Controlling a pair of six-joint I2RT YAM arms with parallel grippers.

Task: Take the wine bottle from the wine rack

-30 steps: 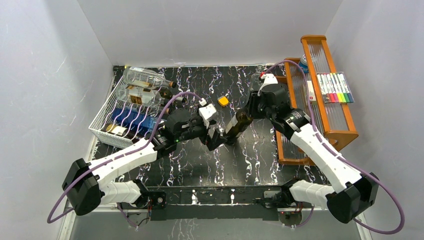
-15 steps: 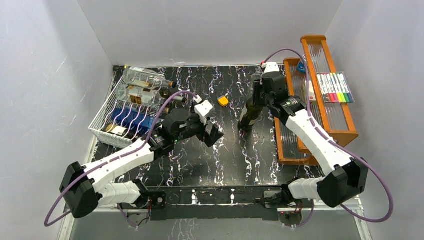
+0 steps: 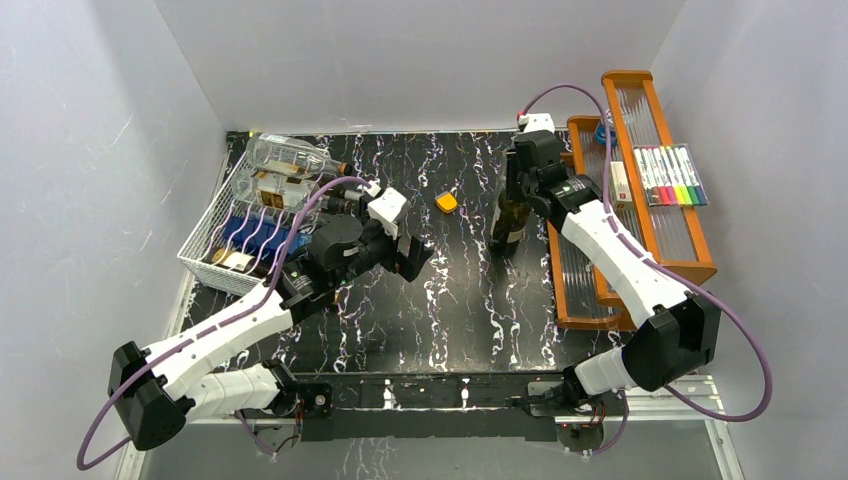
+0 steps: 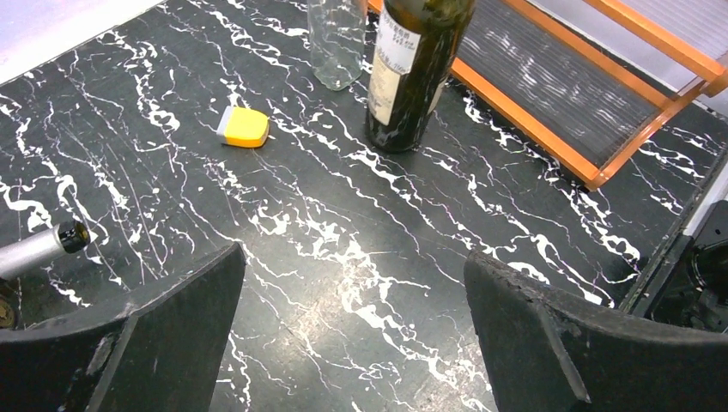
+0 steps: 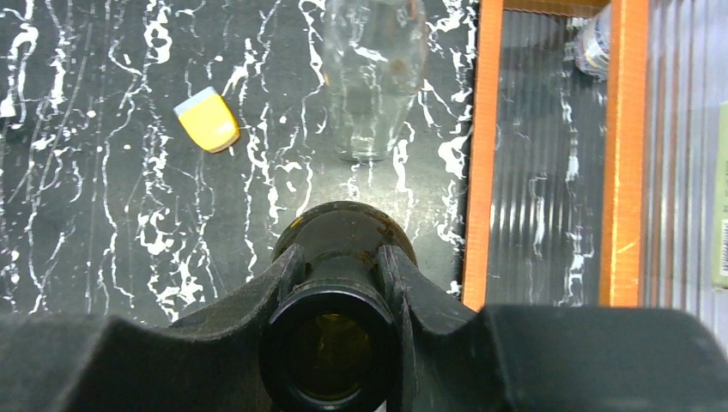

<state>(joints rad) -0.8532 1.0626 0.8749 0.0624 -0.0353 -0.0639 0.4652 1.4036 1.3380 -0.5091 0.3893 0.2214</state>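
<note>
Dark wine bottle (image 4: 415, 73) now upright, right gripper (image 5: 333, 270) clamping neck, left gripper (image 4: 352, 262) spread, empty

Surface (image 4: 300, 197): black, white marble veining. Wine bottle (image 4: 416, 77): dark olive glass, cream label. Wine rack (image 3: 203, 236): white wire grid.

Left wrist view cuts the wine bottle (image 4: 412, 77) at the top edge, likewise the clear glass vessel (image 4: 336, 43) just beside it. I can't read the bottle's label (image 4: 391, 60), print too small.
</note>
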